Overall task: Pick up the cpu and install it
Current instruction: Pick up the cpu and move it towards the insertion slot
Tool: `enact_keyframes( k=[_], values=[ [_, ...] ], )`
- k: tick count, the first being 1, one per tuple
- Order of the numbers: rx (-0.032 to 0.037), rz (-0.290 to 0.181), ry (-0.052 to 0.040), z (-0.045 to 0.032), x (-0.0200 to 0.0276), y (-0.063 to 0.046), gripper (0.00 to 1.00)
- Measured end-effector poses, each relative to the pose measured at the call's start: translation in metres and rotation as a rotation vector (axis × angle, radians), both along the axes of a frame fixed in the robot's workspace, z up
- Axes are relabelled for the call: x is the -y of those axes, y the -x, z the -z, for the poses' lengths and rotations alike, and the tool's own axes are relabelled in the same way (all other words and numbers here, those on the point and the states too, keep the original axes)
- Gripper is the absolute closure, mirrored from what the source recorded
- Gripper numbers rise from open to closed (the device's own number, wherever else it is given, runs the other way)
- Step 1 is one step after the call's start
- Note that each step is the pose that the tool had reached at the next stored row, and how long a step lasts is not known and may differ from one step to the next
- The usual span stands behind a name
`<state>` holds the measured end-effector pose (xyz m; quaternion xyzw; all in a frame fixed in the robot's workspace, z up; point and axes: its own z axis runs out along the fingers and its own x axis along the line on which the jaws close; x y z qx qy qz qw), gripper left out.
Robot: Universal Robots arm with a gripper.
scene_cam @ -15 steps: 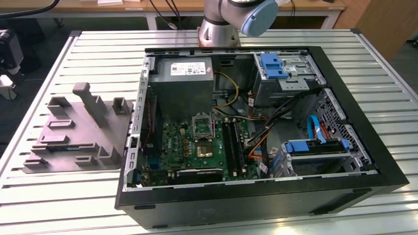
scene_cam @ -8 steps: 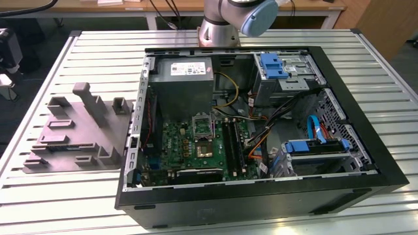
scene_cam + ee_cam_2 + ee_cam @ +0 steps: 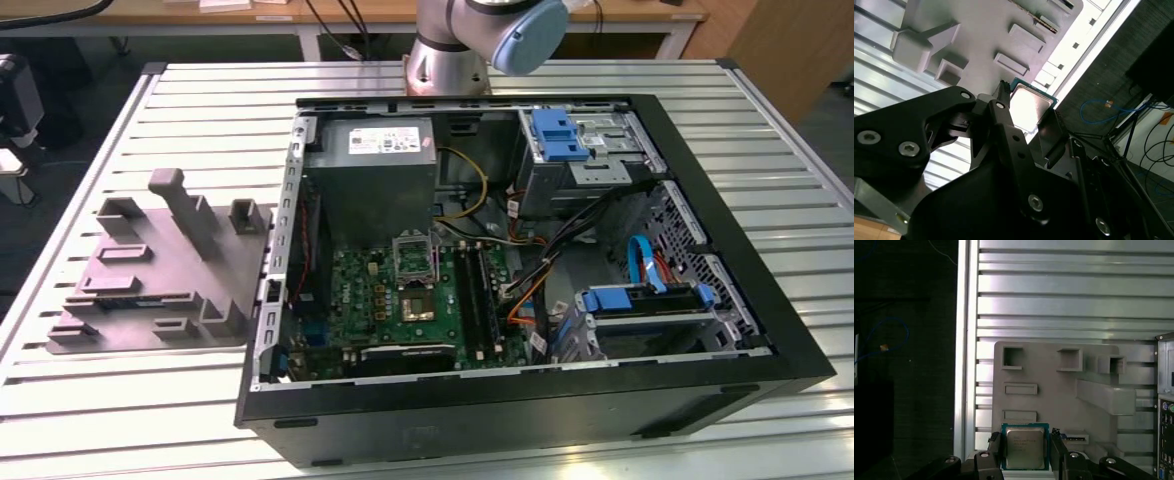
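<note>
Two black fingers (image 3: pixel 995 449) of the gripper (image 3: pixel 1025 452) press on opposite edges of the cpu (image 3: pixel 1025 446), so the tool is clenched on the chip; in both wrist views the cpu lies flat between them, its silvery metal top facing the cameras, ringed by a thin green rim; faint lines of print cross the top in the first wrist view, while in the second wrist view the top (image 3: pixel 1029 104) glares almost white; the chip is held up off the grey fixture plate (image 3: pixel 1054 400), over one edge of it; the plate carries raised blocks, shallow rectangular pockets and one long bar, and it lies on the slatted aluminium table (image 3: pixel 1064 290); in the exterior view the same plate (image 3: pixel 160 290) sits on the exterior view's left of the open black computer case (image 3: pixel 534 410), just beside its wall; inside the case a green motherboard (image 3: pixel 360 290) lies flat, with a metal-framed socket (image 3: pixel 418 300) near its middle and the socket's frame standing open just behind it; a grey power supply (image 3: pixel 380 175) beyond the board bears a white label (image 3: pixel 387 143) with dark print; blue drive brackets (image 3: pixel 557 135) sit toward the exterior view's right; the arm (image 3: pixel 474 35) rises from the table's far side
</note>
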<state>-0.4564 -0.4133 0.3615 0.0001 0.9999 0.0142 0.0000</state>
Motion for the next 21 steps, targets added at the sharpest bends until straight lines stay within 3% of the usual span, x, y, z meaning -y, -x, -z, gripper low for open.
enact_keyframes(
  k=[21],
  values=[
    [0.0001,0.0,-0.0001,-0.0078,0.0,0.0,0.53]
  ],
)
